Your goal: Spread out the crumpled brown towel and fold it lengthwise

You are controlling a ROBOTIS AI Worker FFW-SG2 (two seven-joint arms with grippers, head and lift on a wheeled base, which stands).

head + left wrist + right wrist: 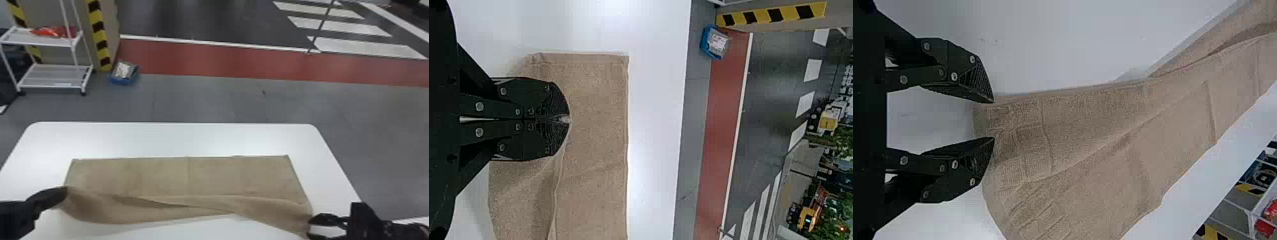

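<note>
The brown towel (178, 178) lies across the white table, its far edge straight and its near side loosely folded over with a twist in the middle. At its left end my left gripper (66, 189) is shut on the towel's near-left part. In the left wrist view the tips of the left gripper (569, 119) meet on the towel (596, 150). By the near-right corner is my right gripper (309, 227), its fingers apart. The right wrist view has the right gripper (994, 120) open, with the end of the towel (1078, 135) at its fingertips, not pinched.
The white table (166, 138) has bare surface beyond the towel and a strip along its near side. On the floor past it stand a white shelf rack (52, 76) and a blue bin (123, 79), both at the left.
</note>
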